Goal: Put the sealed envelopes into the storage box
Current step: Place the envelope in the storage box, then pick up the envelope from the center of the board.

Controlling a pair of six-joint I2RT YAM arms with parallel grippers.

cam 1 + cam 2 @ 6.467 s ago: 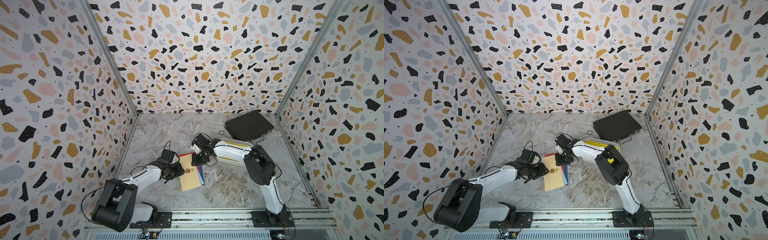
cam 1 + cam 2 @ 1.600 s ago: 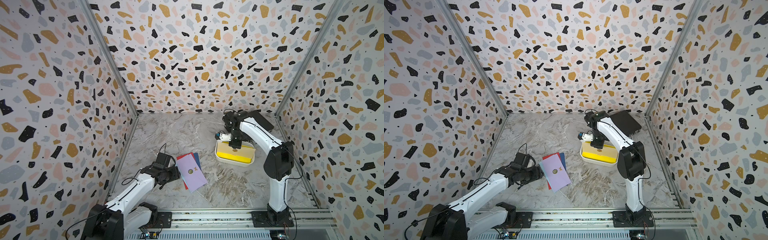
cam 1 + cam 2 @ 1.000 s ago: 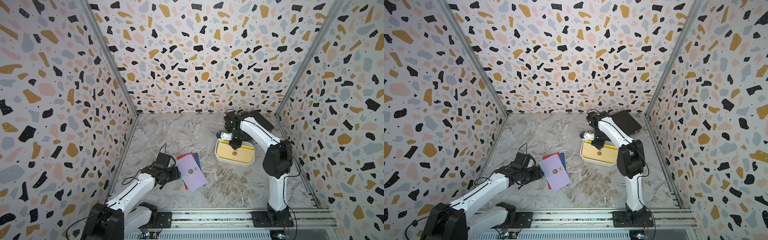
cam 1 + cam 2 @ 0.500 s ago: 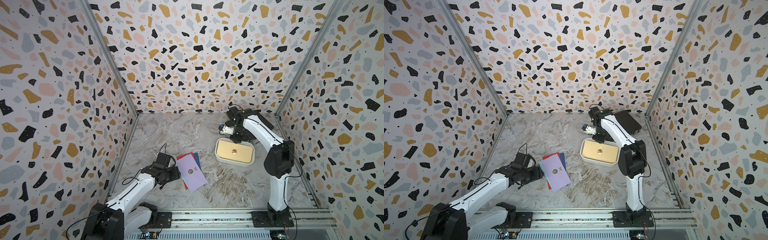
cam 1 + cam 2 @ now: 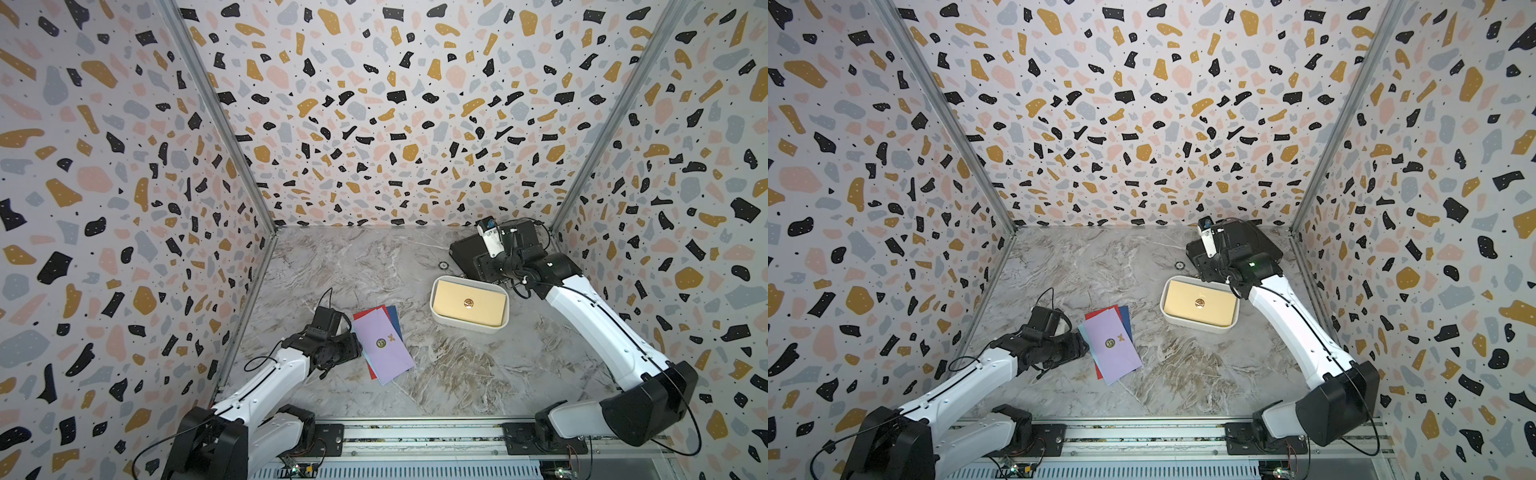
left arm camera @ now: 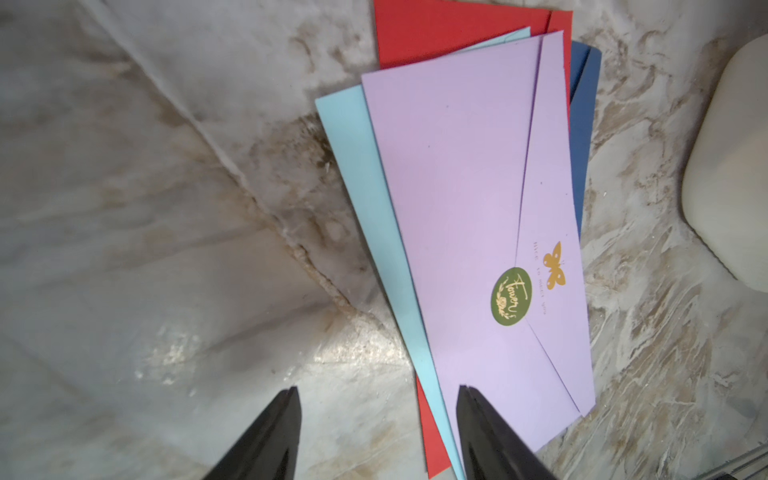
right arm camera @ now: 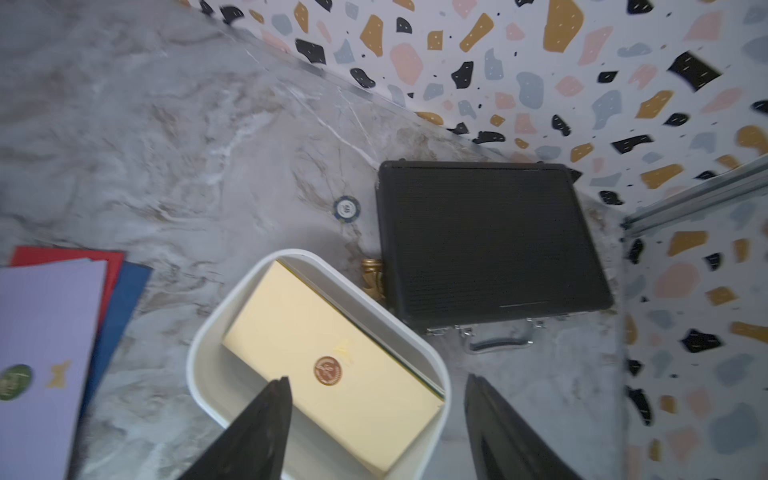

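So the cream envelope [image 5: 453, 301] is now lying flat in the storage box [image 5: 467, 327], round seal [image 5: 468, 304] facing up. A few seconds back it was still on top of the pile mid-bench. The box sits toward the right side of the bench [image 5: 457, 374], just in front of the black briefcase [image 7: 490, 237] in the far right corner, with a poker chip [image 7: 346, 209] nearby.

A second ago the right gripper [image 7: 377, 377] was down in the box with the envelope. Now it's pulled up and back over the briefcase, jaws spread wide with nothing between them.

The pile hasn't budged in the last couple of seconds. It's toward the near left part of the bench: lilac envelope [image 5: 395, 357] on top, light blue envelope [image 6: 365, 174], red envelope [image 6: 436, 33] and navy envelope [image 6: 582, 124] fanned out underneath.

The left gripper [image 6: 378, 388] hasn't moved either. It's parked at the pile's left side with jaws apart, gripping nothing. One finger overlaps the lilac edge, but I can't tell if it's touching.
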